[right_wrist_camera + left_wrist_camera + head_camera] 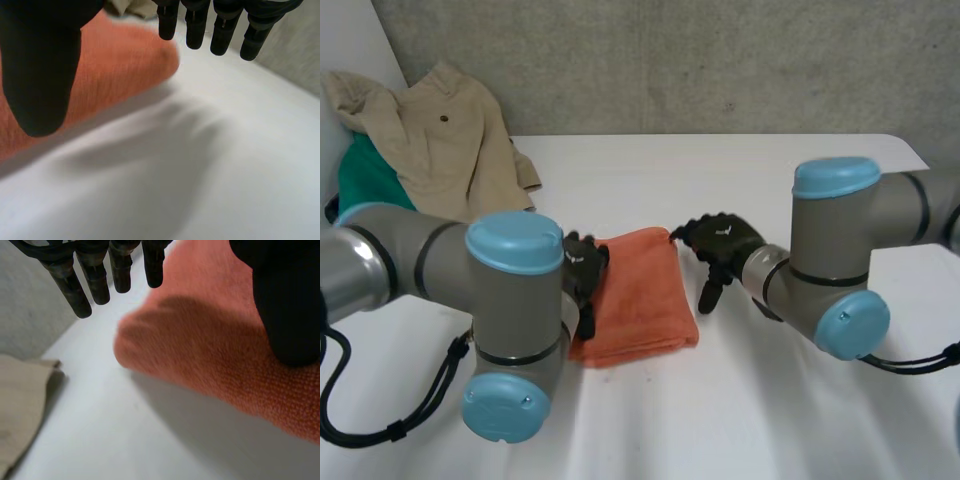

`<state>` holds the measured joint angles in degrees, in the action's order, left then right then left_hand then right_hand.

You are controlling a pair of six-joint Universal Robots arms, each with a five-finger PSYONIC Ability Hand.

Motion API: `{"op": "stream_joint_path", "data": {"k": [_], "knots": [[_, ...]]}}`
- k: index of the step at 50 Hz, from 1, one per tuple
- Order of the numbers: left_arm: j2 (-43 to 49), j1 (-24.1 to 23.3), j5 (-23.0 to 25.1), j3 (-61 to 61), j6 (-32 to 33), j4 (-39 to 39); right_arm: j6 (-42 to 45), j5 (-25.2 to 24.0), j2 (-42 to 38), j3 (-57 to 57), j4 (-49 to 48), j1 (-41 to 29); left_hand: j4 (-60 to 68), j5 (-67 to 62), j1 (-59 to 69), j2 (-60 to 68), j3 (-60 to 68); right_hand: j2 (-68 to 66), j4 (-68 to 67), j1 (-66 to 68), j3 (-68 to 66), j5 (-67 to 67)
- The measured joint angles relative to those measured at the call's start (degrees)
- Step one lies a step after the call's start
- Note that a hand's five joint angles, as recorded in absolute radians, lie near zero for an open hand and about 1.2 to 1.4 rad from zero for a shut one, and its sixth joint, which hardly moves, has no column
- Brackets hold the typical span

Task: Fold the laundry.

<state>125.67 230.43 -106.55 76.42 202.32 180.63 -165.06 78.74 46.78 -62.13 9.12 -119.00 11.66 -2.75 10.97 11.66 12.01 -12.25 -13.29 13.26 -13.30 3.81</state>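
A folded orange towel [640, 295] lies in the middle of the white table [740, 400]. My left hand [582, 265] hovers at the towel's left edge, fingers [85, 280] straight and open, thumb [287, 305] over the orange towel [210, 340]. At the towel's far right corner my right hand [720, 245] is also open. Its straight fingers [220, 30] hang above the table beside the towel [120, 70], and its thumb [42, 70] is over the bare table. Neither hand holds anything.
A beige garment [440, 130] is heaped at the table's far left over a green cloth [365, 175]. The beige garment's edge [20, 410] lies near my left hand. A grey wall [720, 60] stands behind the table.
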Motion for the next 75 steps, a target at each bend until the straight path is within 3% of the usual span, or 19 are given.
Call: {"op": "stream_joint_path", "data": {"k": [7,11,17,21,32,38,40,42,47,54,60,69,75], "knots": [[-7.62,0.23,1.89,0.87,-0.43,2.11,-7.96,0.63,8.96,-9.17,-5.3,0.26,0.0,0.0,0.0,0.0,0.0,0.12,0.0,0.0,0.0,-0.58],[-12.62,1.07,6.38,2.89,-0.76,3.39,-14.1,0.47,12.65,-17.06,-9.15,0.39,0.0,0.0,0.0,0.0,0.0,0.0,-0.09,0.11,-0.08,-0.49],[-17.25,2.85,14.56,6.19,-2.25,3.95,-21.54,-0.42,13.77,-25.5,-12.19,0.2,0.0,0.0,0.0,0.0,0.0,0.0,-0.12,0.19,-0.11,0.18],[-18.07,3.36,16.96,7.34,-3.66,3.91,-23.89,-1.3,11.95,-27.35,-13.69,-0.12,0.0,0.0,0.0,0.0,0.0,-2.62,-1.84,1.03,-1.85,1.87],[-17.71,3.44,17.32,8.66,-4.9,3.9,-25.29,-2.39,4.62,-23.79,-17.14,-1.53,0.0,0.0,0.0,0.0,0.0,-15.2,-13.89,12.58,-13.98,13.42],[-17.56,3.44,17.17,9.02,-4.87,4.03,-26.0,-2.21,2.32,-21.06,-17.69,-2.41,0.0,0.0,0.0,0.0,0.0,-25.14,-26.24,19.77,-26.15,25.32],[-17.53,3.45,17.16,9.16,-4.85,4.13,-26.43,-2.03,1.66,-20.09,-18.37,-2.61,0.0,0.0,0.0,0.0,0.0,-36.27,-41.28,25.97,-38.42,40.89],[-17.53,3.47,17.16,9.28,-4.84,4.2,-26.64,-1.77,1.28,-19.43,-18.97,-2.7,0.0,0.0,0.0,0.0,0.0,-40.26,-50.34,25.96,-43.99,48.39],[-17.56,3.49,17.16,9.45,-4.83,4.29,-26.82,-0.88,0.9,-17.91,-19.94,-2.74,0.0,0.0,0.0,0.0,0.0,-40.67,-54.93,25.96,-49.21,51.03],[-17.63,3.59,17.23,9.53,-4.83,4.49,-26.57,4.74,-1.12,-9.9,-20.32,-1.86,0.0,0.0,0.0,0.0,0.0,-40.67,-55.4,25.96,-50.68,52.18],[-17.59,3.81,17.26,9.37,-4.83,5.29,-25.55,8.49,-5.68,0.27,-19.25,2.87,0.0,0.0,0.0,0.0,0.0,-40.67,-55.47,25.96,-54.54,53.35],[-17.15,4.22,17.26,8.09,-4.83,6.23,-20.42,15.68,-19.0,26.21,-14.98,14.48,0.0,0.0,0.0,0.0,0.0,-40.67,-55.48,25.96,-54.97,54.9],[-16.07,4.13,17.24,6.76,-4.77,6.41,-17.62,17.88,-27.58,41.82,-10.69,19.42,0.0,0.0,0.0,0.0,0.0,-40.67,-55.49,25.96,-54.98,54.91]]}}
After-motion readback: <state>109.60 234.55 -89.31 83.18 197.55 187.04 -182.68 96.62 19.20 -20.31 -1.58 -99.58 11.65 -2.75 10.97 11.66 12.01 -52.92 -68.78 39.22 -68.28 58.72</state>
